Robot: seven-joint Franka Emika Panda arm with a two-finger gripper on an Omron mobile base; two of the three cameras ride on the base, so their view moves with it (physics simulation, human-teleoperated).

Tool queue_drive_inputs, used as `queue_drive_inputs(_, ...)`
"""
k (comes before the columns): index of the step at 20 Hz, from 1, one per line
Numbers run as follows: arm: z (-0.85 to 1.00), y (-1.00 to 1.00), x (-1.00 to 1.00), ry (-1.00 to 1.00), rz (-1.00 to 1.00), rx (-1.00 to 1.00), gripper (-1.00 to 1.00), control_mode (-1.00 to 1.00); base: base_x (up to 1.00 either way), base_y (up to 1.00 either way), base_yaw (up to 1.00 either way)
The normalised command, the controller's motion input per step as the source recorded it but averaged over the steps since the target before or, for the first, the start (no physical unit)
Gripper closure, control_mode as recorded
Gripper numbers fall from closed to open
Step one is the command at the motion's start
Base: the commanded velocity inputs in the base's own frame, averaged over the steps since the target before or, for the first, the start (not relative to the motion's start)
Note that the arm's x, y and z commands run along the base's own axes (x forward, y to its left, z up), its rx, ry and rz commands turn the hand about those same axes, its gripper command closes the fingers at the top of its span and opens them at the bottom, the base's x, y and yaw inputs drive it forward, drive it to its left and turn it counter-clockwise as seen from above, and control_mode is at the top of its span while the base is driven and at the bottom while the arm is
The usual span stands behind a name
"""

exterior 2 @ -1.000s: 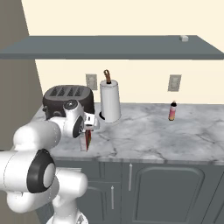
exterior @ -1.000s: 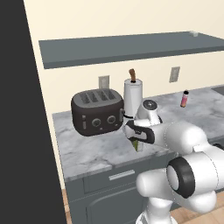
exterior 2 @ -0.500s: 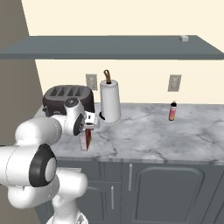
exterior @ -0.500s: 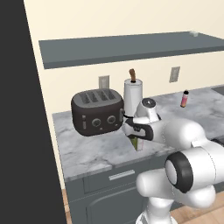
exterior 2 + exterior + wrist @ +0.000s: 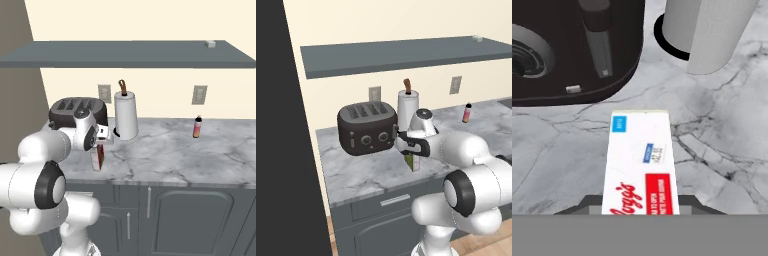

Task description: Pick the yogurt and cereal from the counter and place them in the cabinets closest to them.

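Note:
The cereal (image 5: 641, 165) is a small upright box with a white top face bearing red and blue labels. It is just above the marble counter (image 5: 361, 175) in front of the toaster. My gripper (image 5: 641, 204) comes down on it from above and is shut on it, one dark finger on each side. From the base views the cereal (image 5: 412, 163) (image 5: 98, 157) hangs just under the gripper (image 5: 409, 151) (image 5: 100, 144), its foot just above the counter surface. The yogurt (image 5: 476, 38) (image 5: 211, 44) is a tiny pale cup on the far right of the cabinet shelf slab (image 5: 406, 54) (image 5: 125, 55).
A black toaster (image 5: 366, 127) (image 5: 75, 109) (image 5: 562, 45) stands close behind the box. A white paper-towel roll (image 5: 407, 107) (image 5: 126, 117) (image 5: 712, 30) is next to it. A slim pink bottle (image 5: 467, 113) (image 5: 197, 127) stands farther right. Open marble lies between roll and bottle.
The jaws have closed from open onto the sides of the cereal box. The hand has risen slightly. The box has moved up slightly with the hand.

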Motion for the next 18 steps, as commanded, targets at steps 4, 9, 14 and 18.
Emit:
queue_drive_inputs(4,0.26,0.00,-0.06,-0.03,0.00,0.00,1.00,-1.00,0.00,0.00,0.00)
queue_drive_inputs(9,0.47,0.00,-0.12,-0.06,0.00,0.00,1.00,-1.00,0.00,0.00,0.00)
queue_drive_inputs(14,0.57,0.00,-0.16,-0.05,0.00,0.00,1.00,-1.00,0.00,0.00,0.00)
queue_drive_inputs(18,0.63,0.00,-0.19,-0.06,0.00,0.00,1.00,-1.00,0.00,0.00,0.00)
